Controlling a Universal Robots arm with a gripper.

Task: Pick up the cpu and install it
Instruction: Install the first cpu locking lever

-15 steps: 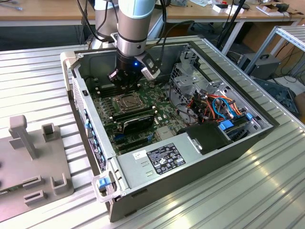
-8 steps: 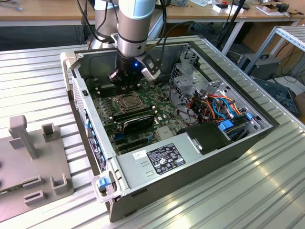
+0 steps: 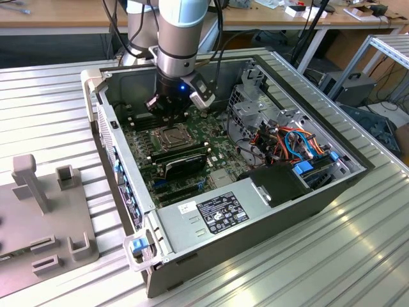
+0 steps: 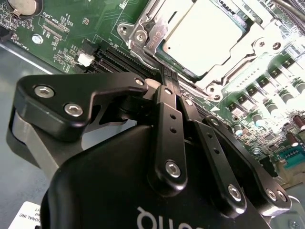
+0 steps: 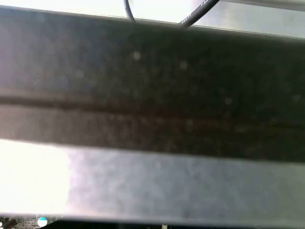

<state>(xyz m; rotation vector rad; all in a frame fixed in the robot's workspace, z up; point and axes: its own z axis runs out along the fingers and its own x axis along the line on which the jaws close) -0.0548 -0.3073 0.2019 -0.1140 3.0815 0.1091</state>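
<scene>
With its fingers pressed together and holding nothing, the gripper hangs just beside the socket frame, in which the cpu lies flat, just beyond the fingertips.

ribbed metal table; wooden desks behind; cables underneath.

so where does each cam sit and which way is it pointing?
Exterior view: off the arm, above, facing the open computer case; arm and gripper show over the motherboard.
Second wrist view: on the wrist, facing past the shut fingers to the cpu in its socket.
First wrist view: close on a dark blurred surface.
Shared: cpu, gripper.
</scene>
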